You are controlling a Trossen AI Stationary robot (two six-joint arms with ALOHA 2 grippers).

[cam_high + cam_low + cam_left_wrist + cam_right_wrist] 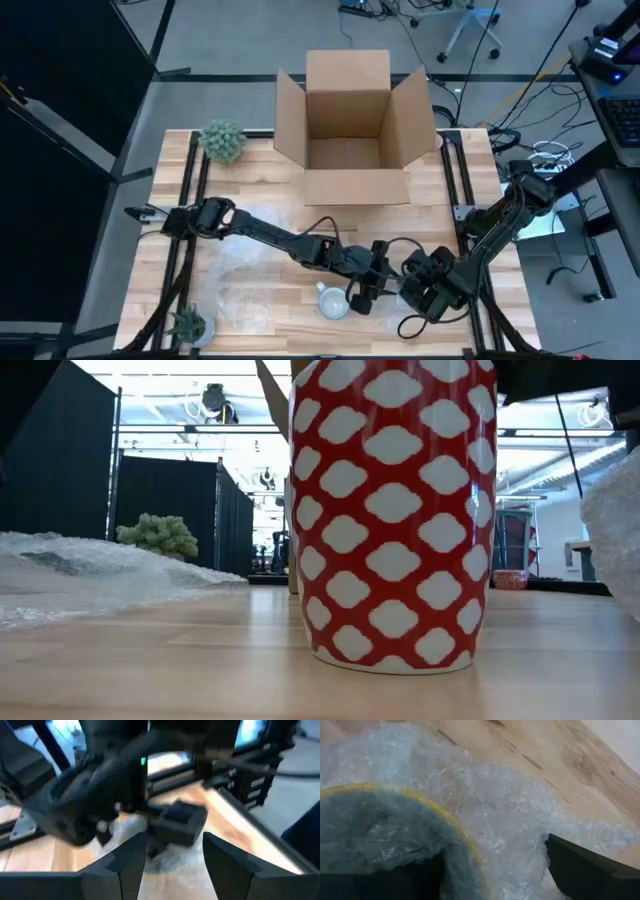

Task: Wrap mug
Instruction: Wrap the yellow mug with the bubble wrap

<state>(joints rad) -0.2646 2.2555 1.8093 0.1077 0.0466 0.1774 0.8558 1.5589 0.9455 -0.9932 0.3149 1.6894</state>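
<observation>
Glossy ceramic mug, crinkly clear bubble wrap, pale wood table, matt cardboard box

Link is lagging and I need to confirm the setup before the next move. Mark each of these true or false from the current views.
1. The mug stands upright on the table. True.
2. The mug is plain blue. False: it is red with white cloud-like shapes.
3. The cardboard box at the table's far edge is open. True.
4. The mug is already inside the box. False: in the high view it stands at the table's near edge, by the left gripper.
5. Bubble wrap lies in front of the right gripper. True.
</observation>
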